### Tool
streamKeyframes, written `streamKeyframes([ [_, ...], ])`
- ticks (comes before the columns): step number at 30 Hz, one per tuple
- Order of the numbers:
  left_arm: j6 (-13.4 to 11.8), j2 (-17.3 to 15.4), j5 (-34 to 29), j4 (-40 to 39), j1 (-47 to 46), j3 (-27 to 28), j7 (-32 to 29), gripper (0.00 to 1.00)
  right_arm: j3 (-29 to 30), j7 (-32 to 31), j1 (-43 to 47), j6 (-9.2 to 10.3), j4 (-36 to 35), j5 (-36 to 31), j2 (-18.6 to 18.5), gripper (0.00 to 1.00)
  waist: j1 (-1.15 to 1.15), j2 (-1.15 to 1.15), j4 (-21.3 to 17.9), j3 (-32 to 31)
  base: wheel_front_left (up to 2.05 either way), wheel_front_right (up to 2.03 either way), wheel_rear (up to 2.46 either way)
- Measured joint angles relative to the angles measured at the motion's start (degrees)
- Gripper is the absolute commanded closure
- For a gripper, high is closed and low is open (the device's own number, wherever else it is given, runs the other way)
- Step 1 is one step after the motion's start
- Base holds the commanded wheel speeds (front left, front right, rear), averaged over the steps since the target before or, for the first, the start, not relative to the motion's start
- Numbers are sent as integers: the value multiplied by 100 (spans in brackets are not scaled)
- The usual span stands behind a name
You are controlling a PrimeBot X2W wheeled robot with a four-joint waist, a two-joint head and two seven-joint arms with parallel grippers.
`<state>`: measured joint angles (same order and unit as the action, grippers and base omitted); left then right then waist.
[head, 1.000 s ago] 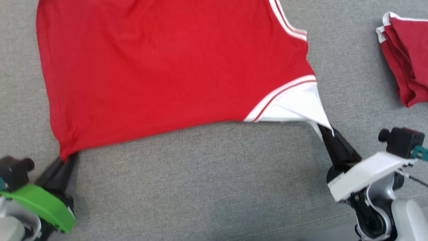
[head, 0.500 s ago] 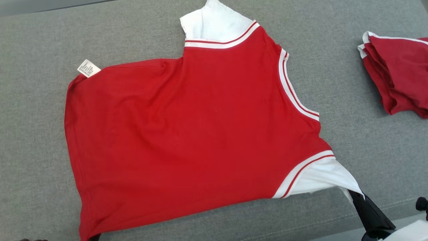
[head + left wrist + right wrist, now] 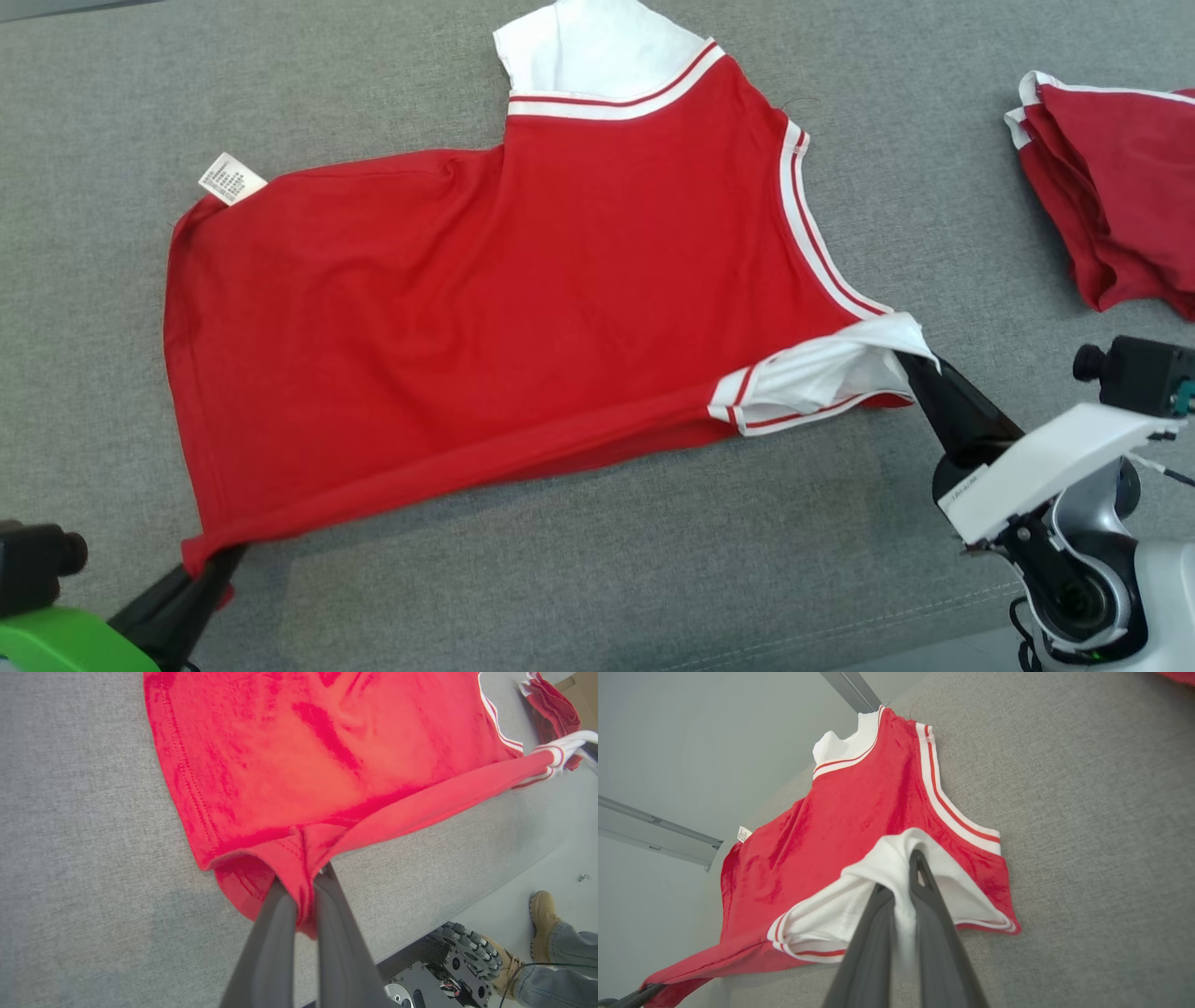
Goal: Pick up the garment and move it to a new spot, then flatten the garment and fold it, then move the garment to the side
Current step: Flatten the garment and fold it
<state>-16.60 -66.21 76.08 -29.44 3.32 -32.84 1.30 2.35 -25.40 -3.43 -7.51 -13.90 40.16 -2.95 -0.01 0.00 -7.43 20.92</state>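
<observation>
The left gripper, lower left, is clenched on a hem corner of the garment; the right gripper, right of centre, is clamped on its white sleeve. The garment is spread mid-frame; folding is judged barely begun, and the move aside is not yet done.

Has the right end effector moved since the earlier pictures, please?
Yes: relative to the folded red pile, the right end effector moved forward and slightly left.
</observation>
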Motion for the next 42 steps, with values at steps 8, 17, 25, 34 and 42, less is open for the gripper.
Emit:
streamKeyframes([
  [8,357,108,-208,612,-1078,-155,-989,100,100,-115,-882,0,524,-185,7,100,0,0,111,119,0,0,0],
  [17,891,653,-896,1506,-2473,-652,-2140,100,271,-357,-1284,0,725,-454,11,100,0,0,208,238,0,0,0],
  [25,1210,1022,-1161,2223,-3104,-928,-2624,100,198,-537,-1393,0,860,-630,13,100,0,0,139,282,0,0,0],
  [34,1252,1287,-1189,2807,-3209,-1056,-2709,0,-70,-479,-1473,1,1028,-847,12,0,0,0,93,249,0,0,0],
  [42,1134,1411,-1167,2953,-3177,-855,-2228,0,-12,-40,-1594,2,1126,-1000,12,0,1,0,126,154,0,0,0],
])
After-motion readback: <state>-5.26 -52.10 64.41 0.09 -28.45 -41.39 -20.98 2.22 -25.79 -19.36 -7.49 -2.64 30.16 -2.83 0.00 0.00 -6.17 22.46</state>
